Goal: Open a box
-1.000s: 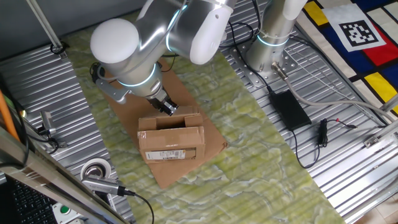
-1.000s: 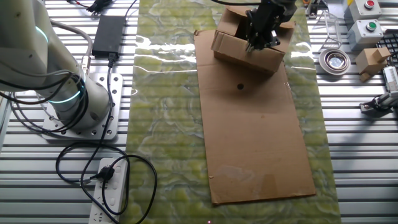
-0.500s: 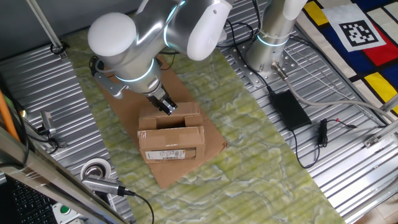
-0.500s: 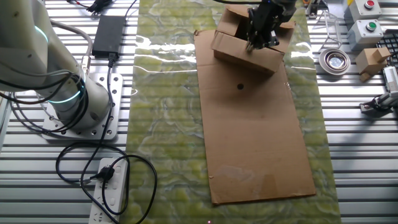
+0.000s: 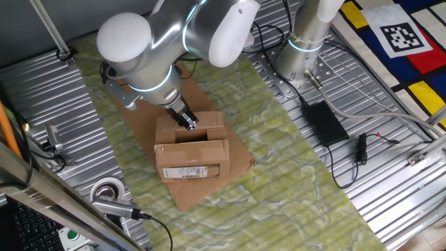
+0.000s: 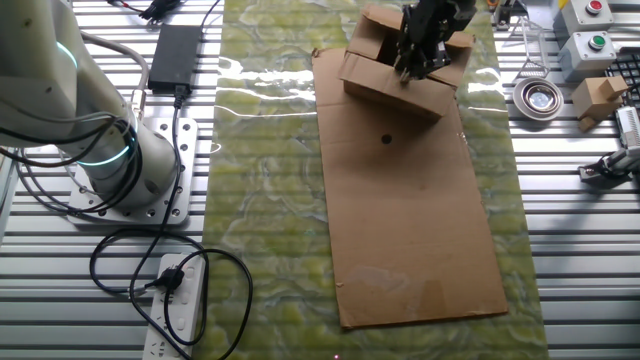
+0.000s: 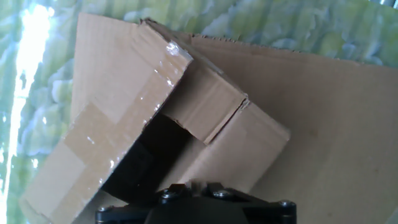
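Hand view looks down on the small brown cardboard shipping box (image 7: 149,118), its taped flap (image 7: 118,106) lifted and tilted, with strips of shiny clear tape running across it and a dark gap beneath where the inside shows. A second, shorter flap (image 7: 208,102) lies folded beside it. Only the black base of the two-finger gripper (image 7: 193,202) shows at the bottom edge, so whether its fingers are spread or closed cannot be told from here.

From one fixed view, the box (image 5: 191,150) sits on a large flat brown cardboard sheet (image 5: 237,164), its top partly open, and the gripper (image 5: 185,120) reaches down to the rear edge of the opening, touching or just above a flap there; the finger spacing is too small to make out. A white barcode label (image 5: 193,172) faces the camera on the near side of the box; its print is too fine to read.

The other fixed view shows the box (image 6: 395,70) at the far end of the cardboard sheet (image 6: 410,200), the gripper (image 6: 412,62) over its top. The sheet rests on a green-and-white marbled mat (image 6: 270,200) covering the ribbed metal table (image 6: 580,260). A round metal bowl (image 5: 108,189) and a black power adapter (image 5: 323,122) lie well apart from the box.
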`<state>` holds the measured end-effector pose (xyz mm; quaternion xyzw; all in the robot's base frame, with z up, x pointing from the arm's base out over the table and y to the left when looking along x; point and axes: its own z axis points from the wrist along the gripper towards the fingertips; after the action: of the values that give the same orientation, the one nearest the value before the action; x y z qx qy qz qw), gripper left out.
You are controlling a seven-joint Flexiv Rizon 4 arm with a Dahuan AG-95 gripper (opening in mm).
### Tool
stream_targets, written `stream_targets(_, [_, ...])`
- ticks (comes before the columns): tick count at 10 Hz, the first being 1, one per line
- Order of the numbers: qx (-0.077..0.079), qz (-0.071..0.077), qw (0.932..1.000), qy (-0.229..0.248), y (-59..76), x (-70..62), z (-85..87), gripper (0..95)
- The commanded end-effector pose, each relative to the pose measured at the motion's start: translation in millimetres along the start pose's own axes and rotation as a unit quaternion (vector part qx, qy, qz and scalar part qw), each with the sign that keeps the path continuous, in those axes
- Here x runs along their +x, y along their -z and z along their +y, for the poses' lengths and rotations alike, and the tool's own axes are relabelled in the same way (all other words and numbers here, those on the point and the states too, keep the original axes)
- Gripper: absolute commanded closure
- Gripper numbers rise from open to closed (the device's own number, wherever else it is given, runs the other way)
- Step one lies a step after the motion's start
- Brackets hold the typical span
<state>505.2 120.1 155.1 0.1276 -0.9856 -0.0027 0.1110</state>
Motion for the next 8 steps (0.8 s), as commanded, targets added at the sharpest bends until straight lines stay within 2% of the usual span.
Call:
stream_targets(1, [0.001, -0.002, 1.0000, -0.005, 0.2, 0.0, 0.5, 76.0])
stream_targets(2, [0.001, -0.003, 1.0000, -0.006, 0.4, -0.4, 0.6, 76.0])
stream_targets(3, [0.001, -0.005, 0.9999, -0.009, 0.8, -0.9, 0.8, 57.0])
stream_targets(8, [0.002, -0.005, 0.9993, -0.037, -0.7, -4.6, 5.8, 57.0])
